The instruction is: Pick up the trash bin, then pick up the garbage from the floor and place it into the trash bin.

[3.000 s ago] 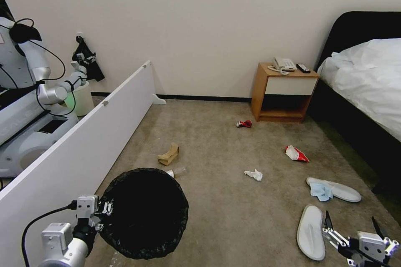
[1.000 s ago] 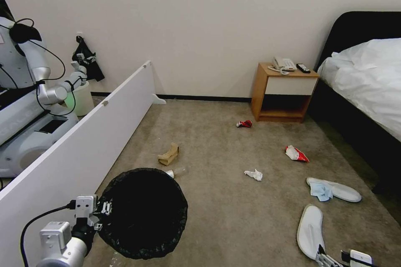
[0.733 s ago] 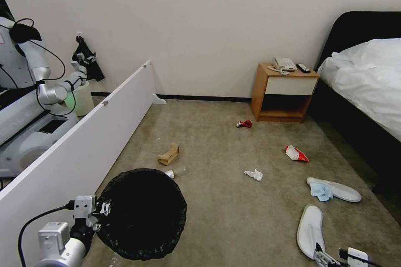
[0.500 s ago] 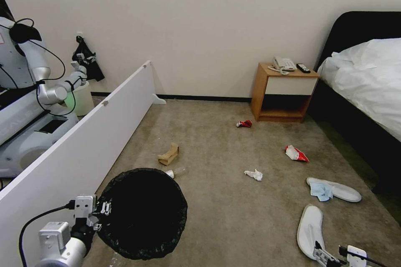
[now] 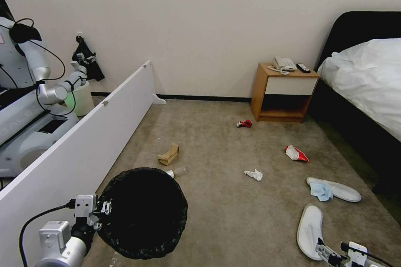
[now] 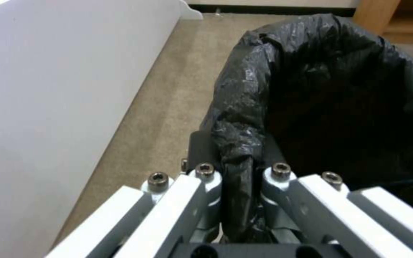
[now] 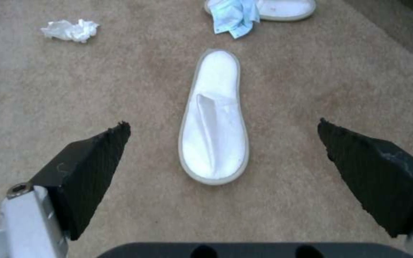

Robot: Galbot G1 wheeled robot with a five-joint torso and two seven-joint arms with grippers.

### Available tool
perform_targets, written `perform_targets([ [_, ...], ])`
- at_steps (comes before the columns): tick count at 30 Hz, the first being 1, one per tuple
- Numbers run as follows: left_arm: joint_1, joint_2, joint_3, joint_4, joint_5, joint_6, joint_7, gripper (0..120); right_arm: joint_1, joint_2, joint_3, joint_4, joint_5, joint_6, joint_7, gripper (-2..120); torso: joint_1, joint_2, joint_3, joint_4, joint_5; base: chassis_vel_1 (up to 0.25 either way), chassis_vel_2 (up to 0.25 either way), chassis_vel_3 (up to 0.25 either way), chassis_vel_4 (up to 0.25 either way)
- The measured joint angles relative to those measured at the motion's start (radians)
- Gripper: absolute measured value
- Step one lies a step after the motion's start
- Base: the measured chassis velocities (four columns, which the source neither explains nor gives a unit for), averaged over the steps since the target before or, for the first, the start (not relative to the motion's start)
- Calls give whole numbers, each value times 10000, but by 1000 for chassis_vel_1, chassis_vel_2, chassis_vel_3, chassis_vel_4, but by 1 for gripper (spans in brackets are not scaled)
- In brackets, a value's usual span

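- One trash bin (image 5: 144,212), lined with black plastic, sits at the robot's near left beside a long white board (image 5: 79,150); the left tool (image 6: 237,179) is clamped on its bag-covered rim, a fold of black plastic pinched between the closed fingers.
- Two white slippers on the floor (image 5: 234,217): the near slipper (image 7: 214,118) lies lengthwise between the pads of the right tool (image 7: 223,157), which hangs above it at the robot's near right — fingers spread wide, holding nothing, both pads clear of it.
- The far slipper (image 5: 336,190) lies farther off to the right, with one blue cloth (image 5: 321,191) draped over its end.
- One crumpled tissue (image 5: 254,174) lies mid-carpet, well apart from the bin.
- One red-white snack packet (image 5: 295,153) and one crushed red can (image 5: 244,124) lie farther out, the can near a wooden nightstand (image 5: 284,94).
- One brown paper bag (image 5: 168,154) and one small bottle (image 5: 176,172) — the bottle just behind the bin's far rim.
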State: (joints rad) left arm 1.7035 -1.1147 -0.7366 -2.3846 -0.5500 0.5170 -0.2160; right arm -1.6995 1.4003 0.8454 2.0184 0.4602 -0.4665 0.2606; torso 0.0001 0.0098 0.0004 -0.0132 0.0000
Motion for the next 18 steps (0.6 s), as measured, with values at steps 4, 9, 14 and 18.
perform_targets([
  [4,54,0,-24,-35,0,4,0,4,14,-169,-38,-125,48,6,0,100,0,0,0,0,2,0,0,0,0],
  [9,186,-35,-51,-78,36,6,0,4,14,-444,-110,-294,160,14,2,100,0,0,0,0,1,0,0,0,0],
  [14,269,-77,-76,-128,97,15,0,4,194,-617,-285,-609,181,20,2,100,0,0,0,0,1,0,0,0,0],
  [18,313,-88,-92,-176,122,28,-9,4,442,-678,-407,-893,189,23,2,100,0,0,0,0,1,0,0,0,0],
])
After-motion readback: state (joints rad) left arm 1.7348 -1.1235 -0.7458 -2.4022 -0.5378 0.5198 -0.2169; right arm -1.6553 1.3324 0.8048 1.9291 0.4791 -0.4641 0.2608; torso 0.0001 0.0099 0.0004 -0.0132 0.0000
